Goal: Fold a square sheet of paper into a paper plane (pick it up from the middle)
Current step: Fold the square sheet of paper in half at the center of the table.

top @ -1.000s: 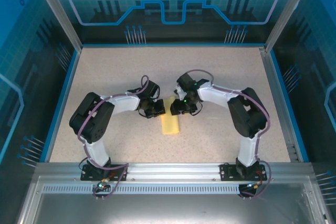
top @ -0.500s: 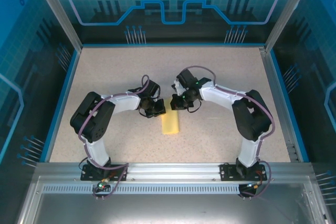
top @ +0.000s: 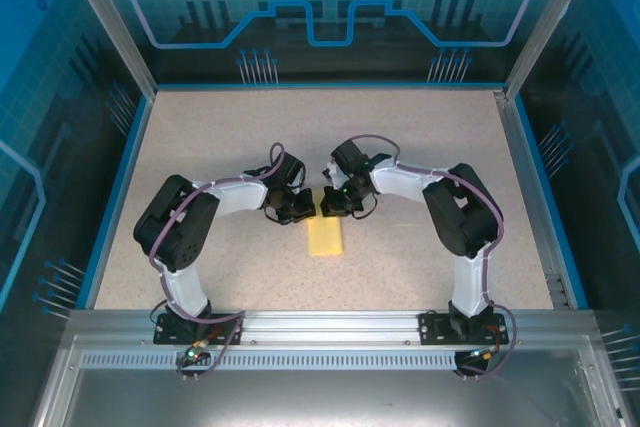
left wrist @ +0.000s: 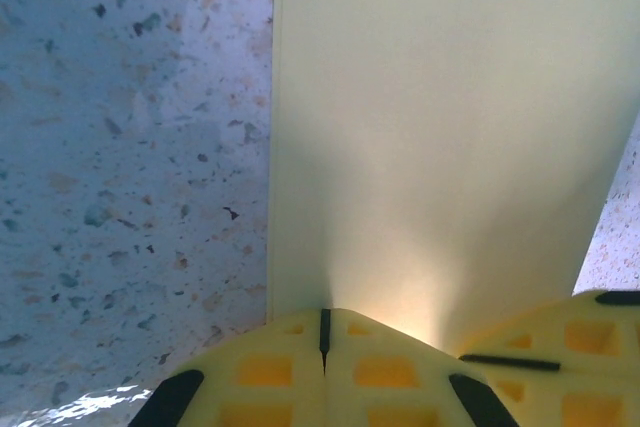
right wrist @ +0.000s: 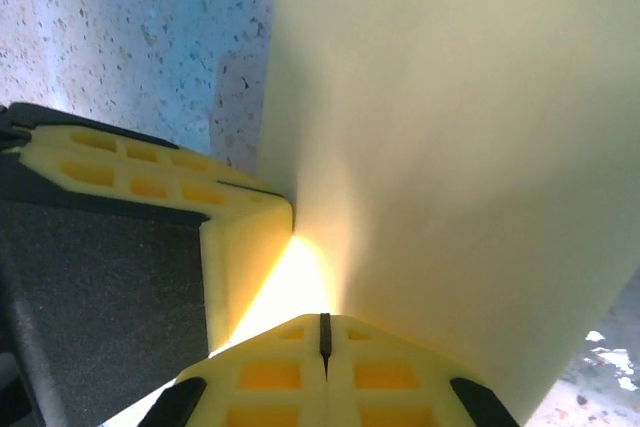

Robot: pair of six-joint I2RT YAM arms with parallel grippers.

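Note:
The pale-yellow sheet of paper [top: 326,237] lies on the speckled table as a narrow folded strip, running toward the near edge. My left gripper [top: 300,211] is shut, its tips down at the strip's left edge, partway along. My right gripper [top: 333,205] is shut too, with its tips on the paper close beside the left gripper's. In the left wrist view the closed tips [left wrist: 324,312] meet the paper [left wrist: 440,147], and a right finger [left wrist: 570,337] shows beside them. The right wrist view has closed tips [right wrist: 324,317] on the paper [right wrist: 450,147] next to a left finger [right wrist: 140,172]. No paper shows between either pair of jaws.
The speckled table [top: 420,147] is bounded by a blue rim [top: 118,197] at the sides and back. An aluminium rail [top: 320,327] carrying both arm bases runs along the near edge. The two wrists stand close together over the strip's far end.
My right gripper has shut and slid left, from over the paper's right part to close beside the left gripper. The left gripper and the paper have stayed put.

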